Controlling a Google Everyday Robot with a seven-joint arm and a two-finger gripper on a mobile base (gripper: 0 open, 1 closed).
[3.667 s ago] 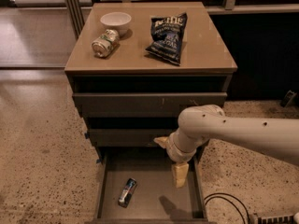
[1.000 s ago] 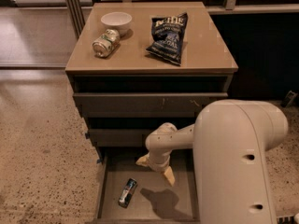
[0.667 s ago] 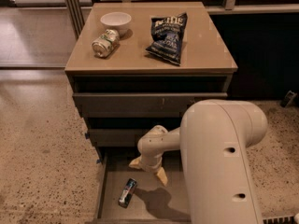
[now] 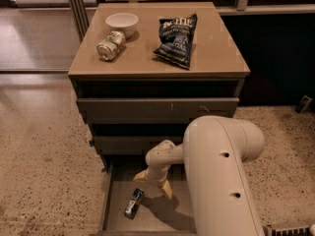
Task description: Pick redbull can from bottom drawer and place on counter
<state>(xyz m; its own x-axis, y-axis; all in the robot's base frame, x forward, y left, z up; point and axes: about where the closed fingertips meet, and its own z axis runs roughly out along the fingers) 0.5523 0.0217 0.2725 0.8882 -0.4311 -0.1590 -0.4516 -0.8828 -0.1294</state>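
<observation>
Cabinet seen from above and in front, with the robot arm [image 4: 221,181] entering from the lower right. The bottom drawer [image 4: 114,215] is pulled out towards the camera, and its flat floor is exposed. The redbull can [image 4: 134,203] lies on its side on that floor, left of centre, with its long axis running diagonally, one end towards the cabinet and the other towards the drawer front. The gripper [image 4: 153,183] hangs inside the drawer opening, just up and to the right of the can and close to the cabinet face. Its two yellowish fingers [image 4: 167,190] are spread apart with nothing between them, and they point down at the drawer floor. One finger sits near the can's upper end, and a gap shows between finger and can. The arm's shadow falls on the floor to the right of the can. The two drawers above stand slightly ajar. On the counter [image 4: 216,48], a white bowl [image 4: 122,22] stands at the rear left, a green can [image 4: 110,45] lies on its side just in front of the bowl, and a dark chip bag [image 4: 176,39] lies flat near the centre.
</observation>
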